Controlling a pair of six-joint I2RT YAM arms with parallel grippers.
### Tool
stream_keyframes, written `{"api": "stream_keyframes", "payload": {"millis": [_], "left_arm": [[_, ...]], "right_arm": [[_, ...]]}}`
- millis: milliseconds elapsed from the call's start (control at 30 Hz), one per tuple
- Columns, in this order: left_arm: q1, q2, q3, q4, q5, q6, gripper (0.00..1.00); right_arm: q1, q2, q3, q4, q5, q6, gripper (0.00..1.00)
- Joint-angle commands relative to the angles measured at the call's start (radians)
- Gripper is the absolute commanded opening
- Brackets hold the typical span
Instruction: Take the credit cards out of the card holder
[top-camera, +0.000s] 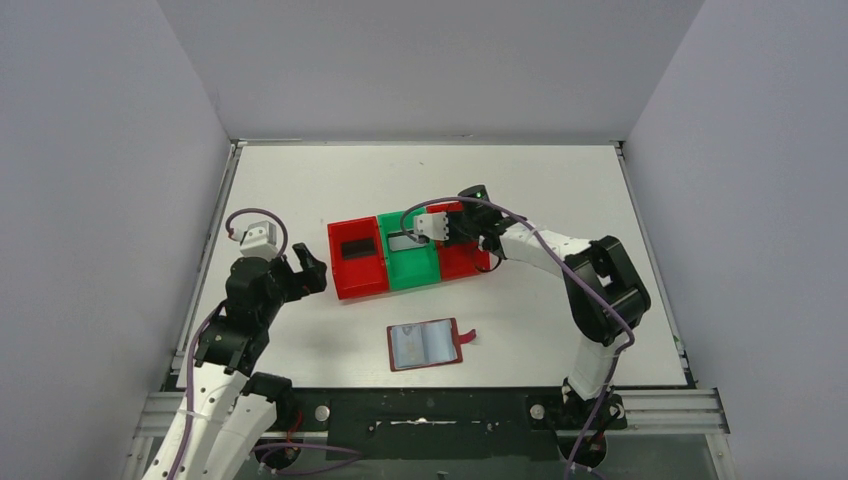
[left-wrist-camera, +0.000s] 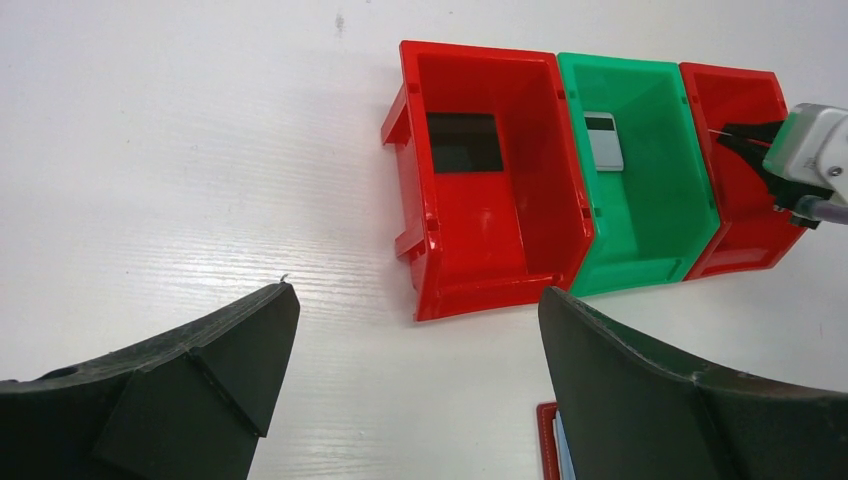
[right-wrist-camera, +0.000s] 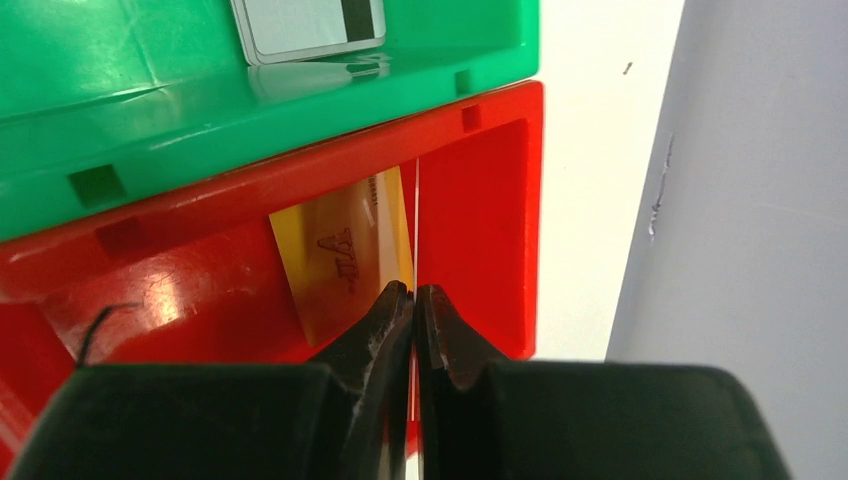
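The card holder (top-camera: 425, 344) lies open and flat near the table's front edge, its blue-grey pockets up; its corner (left-wrist-camera: 548, 440) shows in the left wrist view. A black credit card (left-wrist-camera: 465, 142) rests in the left red bin (top-camera: 360, 290). A silver-grey one (right-wrist-camera: 308, 25) rests in the green bin (top-camera: 412, 278). My right gripper (right-wrist-camera: 413, 290) is shut on a thin card (right-wrist-camera: 400, 230), held edge-on, over the right red bin (right-wrist-camera: 480, 250). My left gripper (left-wrist-camera: 415, 295) hangs open above bare table left of the bins, holding nothing.
The three bins stand side by side mid-table. Grey walls (right-wrist-camera: 740, 200) enclose the table on the left, back and right. The right arm (top-camera: 600, 280) reaches in from the right over the table.
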Motion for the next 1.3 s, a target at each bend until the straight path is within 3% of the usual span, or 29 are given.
{"api": "stream_keyframes", "payload": {"millis": [0, 233, 400, 633, 733, 1033, 1267], "left_arm": [[0.0, 0.003, 0.003, 0.063, 0.003, 0.02, 0.93], [0.002, 0.01, 0.0, 0.066, 0.007, 0.02, 0.93], [0.002, 0.013, -0.002, 0.069, 0.012, 0.02, 0.92], [0.003, 0.017, -0.003, 0.072, 0.019, 0.022, 0.92], [0.002, 0.021, -0.005, 0.072, 0.022, 0.022, 0.92], [0.002, 0.033, -0.005, 0.075, 0.033, 0.022, 0.92], [0.002, 0.04, -0.004, 0.075, 0.032, 0.022, 0.92]], "right_arm": [[0.004, 0.052, 0.055, 0.069, 0.032, -0.03, 0.06], [0.01, 0.103, 0.095, 0.07, 0.064, -0.03, 0.12], [0.013, 0.065, 0.055, 0.071, 0.038, -0.007, 0.25], [0.009, 0.023, 0.057, 0.057, 0.017, 0.065, 0.53], [0.008, 0.013, 0.07, 0.056, 0.015, 0.109, 0.59], [-0.004, -0.013, 0.077, 0.079, 0.003, 0.261, 0.66], [-0.007, -0.096, 0.031, 0.196, 0.088, 0.557, 0.67]]}}
